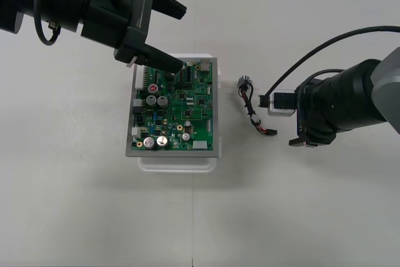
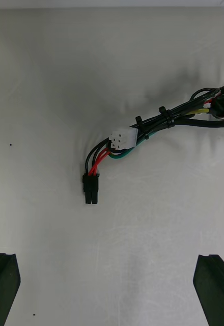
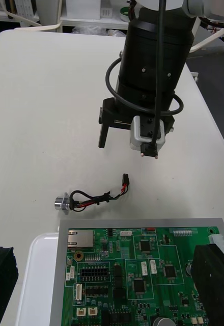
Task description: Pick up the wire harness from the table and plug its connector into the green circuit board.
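Black fingers of the right gripper are spread wide above the small black plug of the thin-wired harness, laid on the pale table beside the green circuit board; the left gripper, 2 fingers spread, is held over the board's far edge.
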